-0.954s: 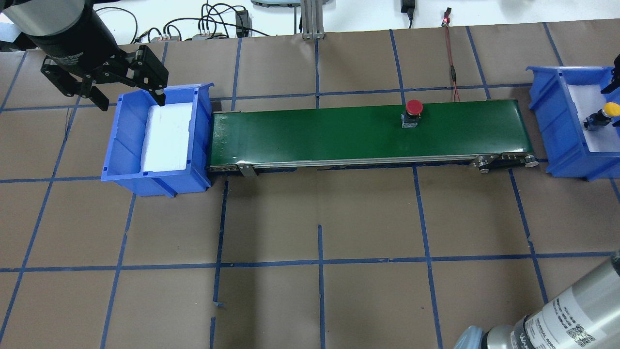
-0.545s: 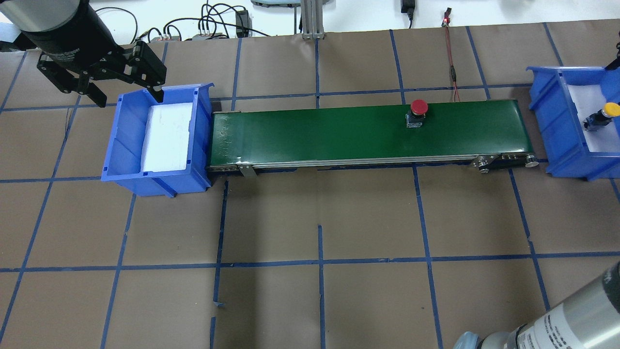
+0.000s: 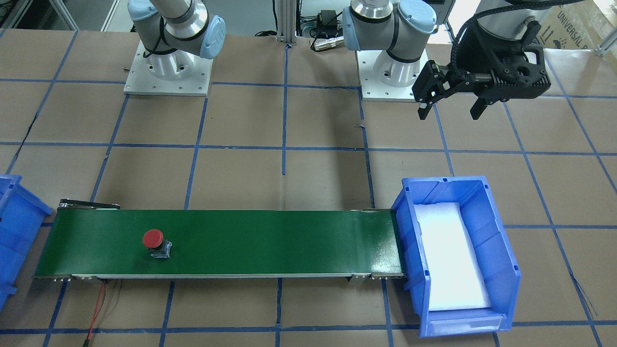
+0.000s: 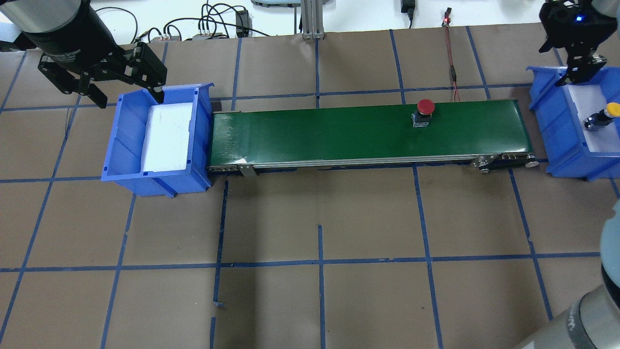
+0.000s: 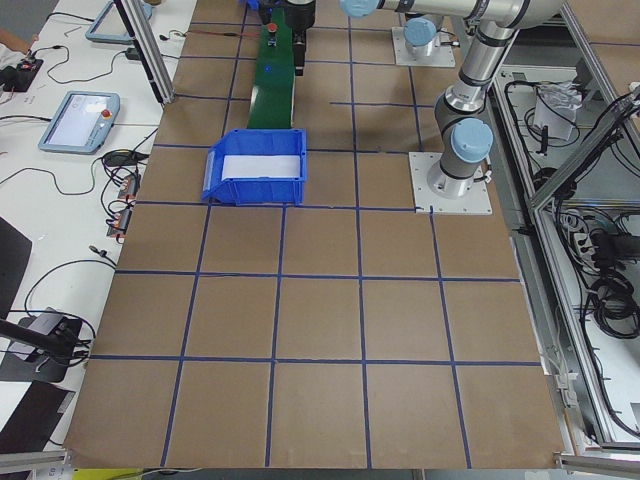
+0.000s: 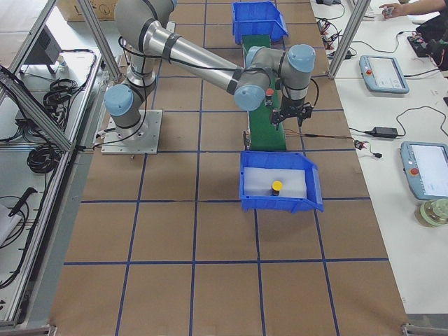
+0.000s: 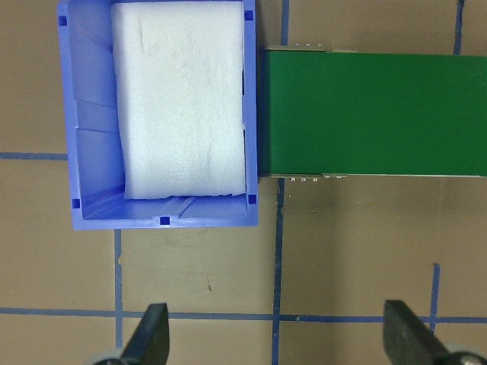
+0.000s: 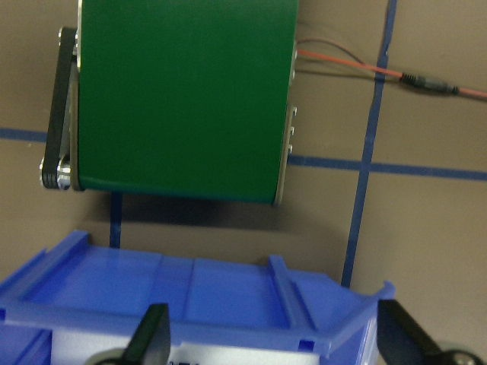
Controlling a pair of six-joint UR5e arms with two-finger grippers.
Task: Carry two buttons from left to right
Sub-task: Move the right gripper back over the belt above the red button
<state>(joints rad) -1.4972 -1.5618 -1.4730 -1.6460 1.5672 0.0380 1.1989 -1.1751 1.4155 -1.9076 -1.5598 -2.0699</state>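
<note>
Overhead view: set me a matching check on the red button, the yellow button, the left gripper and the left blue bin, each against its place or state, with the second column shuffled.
Column one
1. red button
2. yellow button
3. left gripper
4. left blue bin

Column two
A. inside the right blue bin
B. open, holding nothing
C. on the green belt
D. holds only a white foam pad

Pairs: 1-C, 2-A, 3-B, 4-D

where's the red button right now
In the overhead view the red button sits on the green conveyor belt, toward its right end near the far edge, short of the right blue bin.
</note>
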